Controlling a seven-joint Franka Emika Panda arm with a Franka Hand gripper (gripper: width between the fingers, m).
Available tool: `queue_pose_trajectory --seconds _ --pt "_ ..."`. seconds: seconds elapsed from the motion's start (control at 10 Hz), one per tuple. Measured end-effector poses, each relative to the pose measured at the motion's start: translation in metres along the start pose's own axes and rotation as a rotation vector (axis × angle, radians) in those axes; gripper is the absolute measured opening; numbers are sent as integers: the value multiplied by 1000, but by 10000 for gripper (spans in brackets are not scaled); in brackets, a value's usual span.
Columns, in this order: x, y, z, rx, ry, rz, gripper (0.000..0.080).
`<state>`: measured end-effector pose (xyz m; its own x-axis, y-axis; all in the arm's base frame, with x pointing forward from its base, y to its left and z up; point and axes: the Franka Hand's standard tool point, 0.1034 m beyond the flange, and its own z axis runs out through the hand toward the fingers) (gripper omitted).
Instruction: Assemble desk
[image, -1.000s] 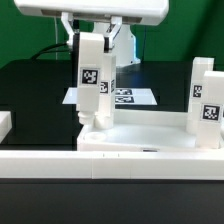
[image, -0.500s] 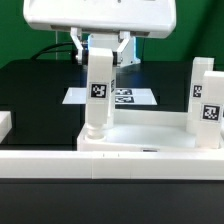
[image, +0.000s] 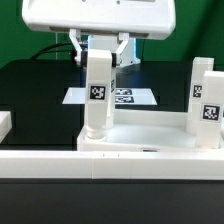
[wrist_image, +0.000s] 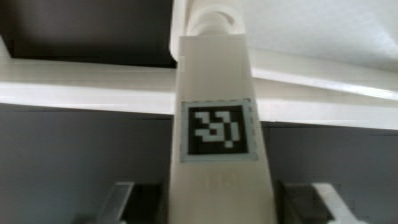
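Black desk (image: 30, 90) carries the marker board (image: 130, 97) behind the tabletop (image: 150, 135). End effector (image: 99, 48) pinches the leg (image: 97, 95), upright and now at the tabletop's corner socket, previously higher.

Robot arm (image: 98, 15): wide white boxy head w/ rounded edges, gripper (image: 99, 60) w/ two pale fingers below, dark cable behind.

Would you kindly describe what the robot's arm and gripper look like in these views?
In the exterior view, a broad white boxy housing tops the frame. Below it hangs the gripper, white with slim pale fingers and dark gaps. In the wrist view, the fingers appear as pale tips.
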<state>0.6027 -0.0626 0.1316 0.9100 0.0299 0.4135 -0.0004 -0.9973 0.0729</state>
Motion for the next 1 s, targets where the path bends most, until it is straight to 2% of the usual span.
queue_pose_trajectory --seconds 0.6,0.9,1.0 --pt "-6 -3 9 -7 -9 -4 289" --pt "-8 -2 10 -32 20 -10 289" --pt "-11 -1 9 -49 38 -13 289"
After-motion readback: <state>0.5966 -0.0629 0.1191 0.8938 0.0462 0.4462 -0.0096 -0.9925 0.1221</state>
